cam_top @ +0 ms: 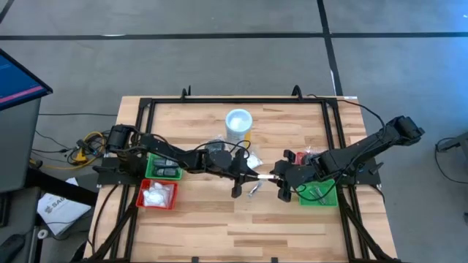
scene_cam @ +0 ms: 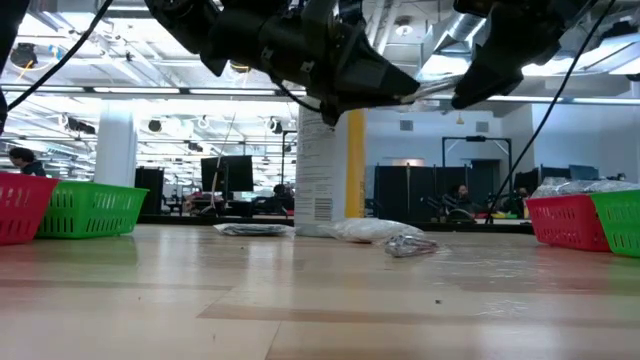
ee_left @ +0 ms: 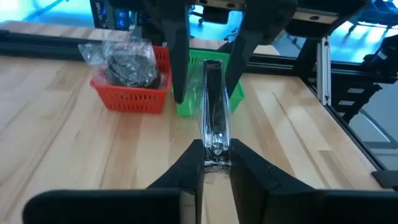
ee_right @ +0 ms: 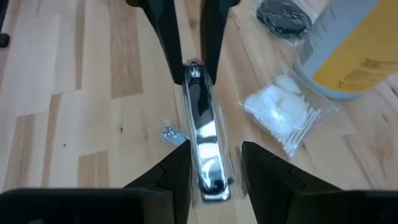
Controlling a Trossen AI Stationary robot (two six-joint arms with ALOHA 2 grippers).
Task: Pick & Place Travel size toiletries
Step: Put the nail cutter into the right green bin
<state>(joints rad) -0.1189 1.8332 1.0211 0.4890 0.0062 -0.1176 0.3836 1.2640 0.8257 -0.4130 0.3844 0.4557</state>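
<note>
A thin silvery tube (ee_left: 211,99) in clear wrap hangs in the air over the table's middle, between my two grippers (cam_top: 261,175). My left gripper (ee_left: 214,155) is shut on one end. My right gripper (ee_right: 214,171) is open, with its fingers (ee_left: 177,62) standing on either side of the tube's other end (ee_right: 208,168). On the table below lie a small silvery piece (ee_right: 171,134), a white packet of swabs (ee_right: 280,115) and a black round pot in a bag (ee_right: 283,15). Another bagged black pot (ee_left: 130,65) sits in a red tray (ee_left: 134,96). My left gripper pinches the silvery tube between its two fingers at the end nearest it (ee_left: 214,146). The fingers come roughly level from the table's left and lie along the tube. The tube sticks out past the fingertips toward the right arm, about level and lifted clear of the table (scene_cam: 435,88).
The tall white canister with a yellow label (cam_top: 238,124) stands behind the grippers. A red tray (cam_top: 159,195) and a green tray (cam_top: 162,166) sit at the left, and a red tray (cam_top: 300,157) and a green tray (cam_top: 318,193) at the right. Bare wood lies toward the near edge.
</note>
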